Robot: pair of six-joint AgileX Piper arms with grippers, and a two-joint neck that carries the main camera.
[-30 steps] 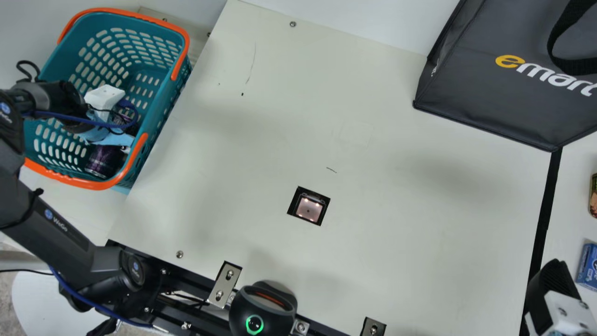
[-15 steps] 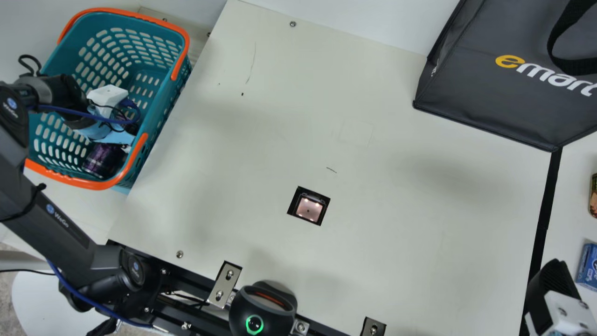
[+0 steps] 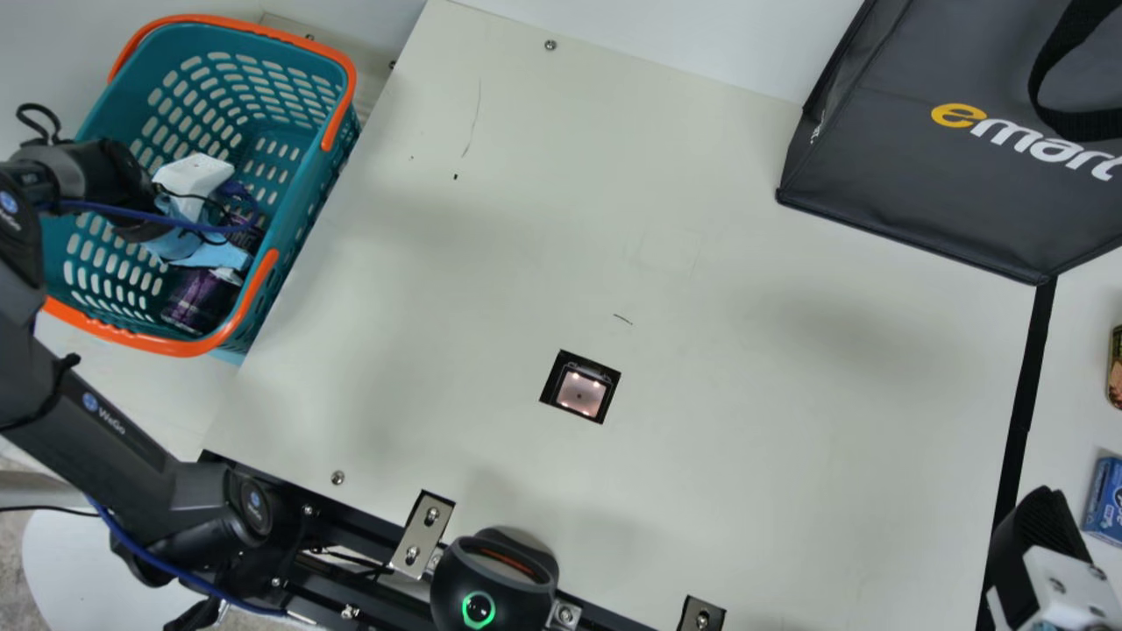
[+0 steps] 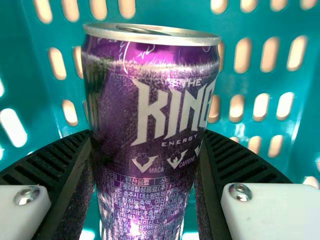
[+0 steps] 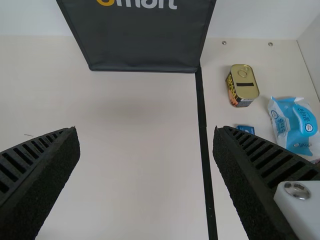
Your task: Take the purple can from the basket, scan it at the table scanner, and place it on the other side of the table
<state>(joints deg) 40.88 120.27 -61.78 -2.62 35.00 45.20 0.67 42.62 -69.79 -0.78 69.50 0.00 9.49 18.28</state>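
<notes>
The job looks to be at the taking step: the purple can (image 4: 150, 100) is inside the teal basket (image 3: 302, 210) at the table's far left. The left jaws are closed on its sides, their ribbed fingers (image 4: 65, 155) pressed to it, spread only as wide as its body. Dark purple also shows beside the end of the left arm (image 3: 114, 421) in the main view; I can't tell from there whether that is 1 can or 2. Nor can I tell if the can's base has left the basket.

The next move, I'd judge, is to raise it clear of the orange handle (image 3: 261, 267), then bring it over to the scanner window (image 3: 580, 392) and turn its barcode down to the glass. The label facing the wrist camera shows lettering but no barcode, so some rotation may be needed. Catching the can on the basket wall is the likeliest trouble.

The right jaws stand wide apart with nothing between them, at the near right.

The table (image 3: 745, 421) is cream, with a few dark scratches and a black strip (image 3: 1021, 403) down its right side. Past that sit a tin (image 5: 243, 85), a small blue box (image 3: 1106, 501) and a blue-and-white pack (image 5: 295, 125); likely the can's destination too. A dark bag (image 3: 929, 158) stands at the far right, against a pale background. A black device with a green ring (image 3: 479, 608) sits at the near edge.
</notes>
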